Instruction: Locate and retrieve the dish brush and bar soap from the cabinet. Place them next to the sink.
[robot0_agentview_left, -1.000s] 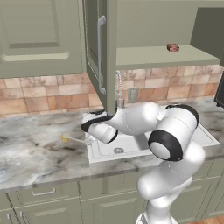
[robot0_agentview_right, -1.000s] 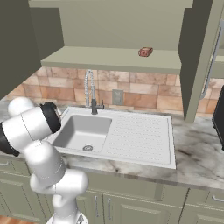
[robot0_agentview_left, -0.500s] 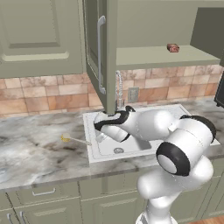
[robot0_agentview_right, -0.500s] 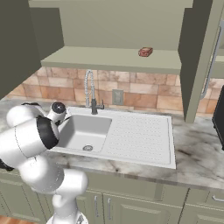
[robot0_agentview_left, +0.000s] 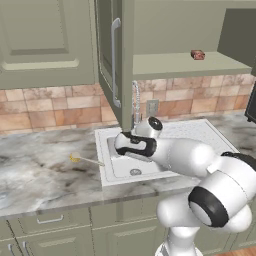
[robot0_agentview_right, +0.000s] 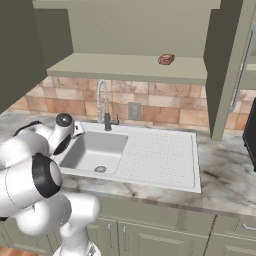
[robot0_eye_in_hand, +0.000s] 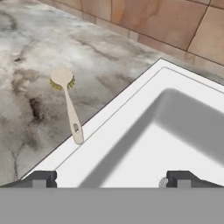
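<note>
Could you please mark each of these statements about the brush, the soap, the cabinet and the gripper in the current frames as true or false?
1. The dish brush lies on the marble counter beside the sink. True.
2. The bar soap sits inside the sink basin. False: it rests on the shelf of the cabinet.
3. The gripper is closed on the brush. False: its jaws stand open and hold nothing.
4. The cabinet door is open. True.
5. The brush's bristle head rests on the sink rim. False: the head lies out on the counter; the handle's end reaches the rim.
</note>
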